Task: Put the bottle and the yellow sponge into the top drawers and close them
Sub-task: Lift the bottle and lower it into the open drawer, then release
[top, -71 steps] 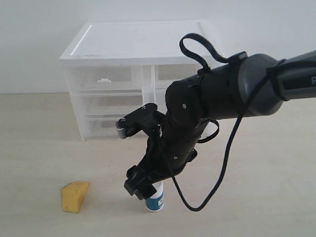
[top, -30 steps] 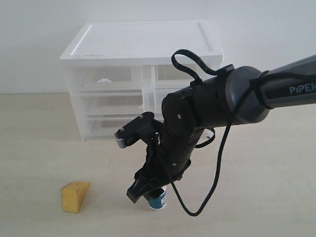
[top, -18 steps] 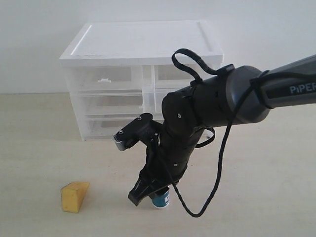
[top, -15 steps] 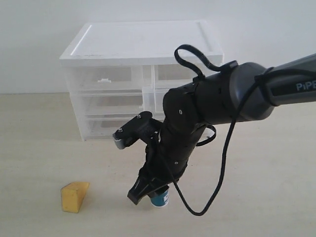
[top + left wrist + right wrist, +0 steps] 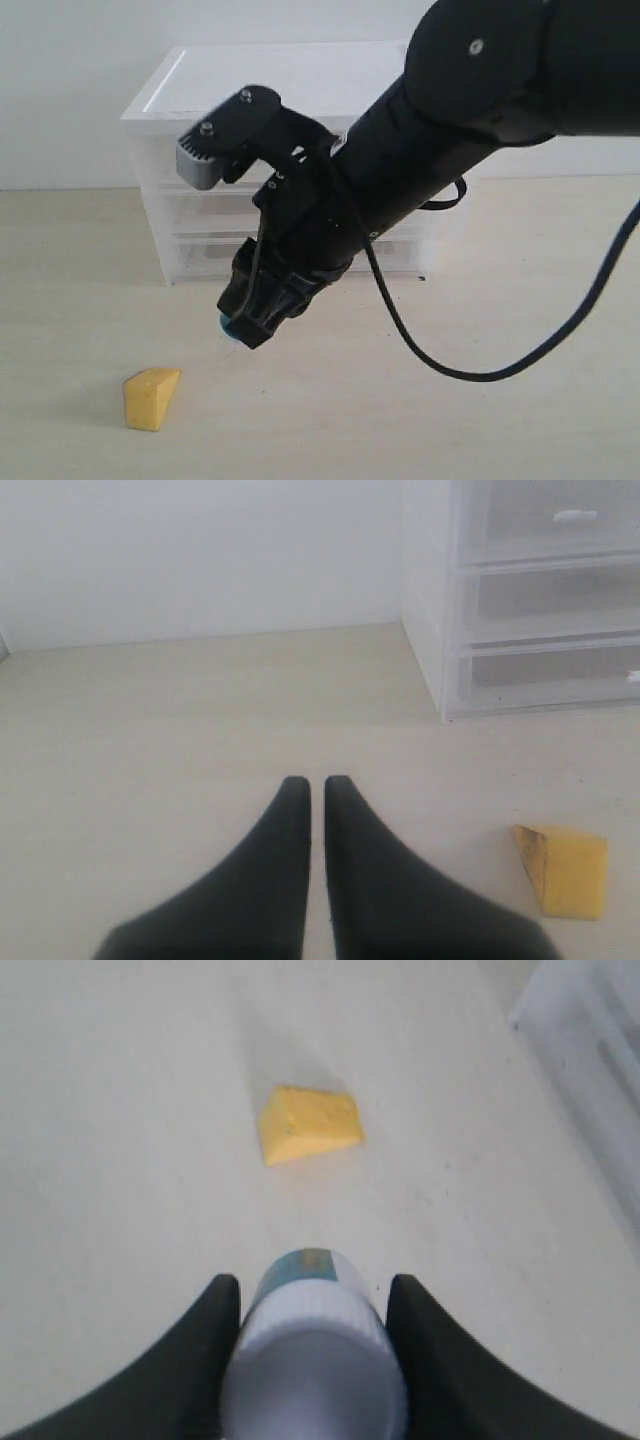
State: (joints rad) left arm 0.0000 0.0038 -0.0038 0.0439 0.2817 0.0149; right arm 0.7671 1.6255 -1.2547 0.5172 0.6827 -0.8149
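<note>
Grips the bottle (image 5: pixel 315 1360) in the right claw (image 5: pixel 248 322), jaws partway closed against both sides of its body, white cap toward the wrist camera. Holds it clear of the table (image 5: pixel 520 420), in front of the cabinet (image 5: pixel 290 85), level with the lower tiers in the exterior view. Runs the bottle's long axis along the fingers, tilted, base pointing down and to the left of that view. Shows only a sliver of teal past the fingertips there. Needs, by the look of it, a rise and a reach back toward the top drawers (image 5: pixel 520 530), above and behind the claw. Cannot tell whether either stands open, with the arm across most of the cabinet front. Leaves the yellow sponge (image 5: pixel 152 398) on the table, down-left of the bottle and well apart from the cabinet. Shows the left claw (image 5: pixel 316 785) pressed shut and empty over bare table, sponge near it. Probably makes the left arm the nearer one for that piece.
</note>
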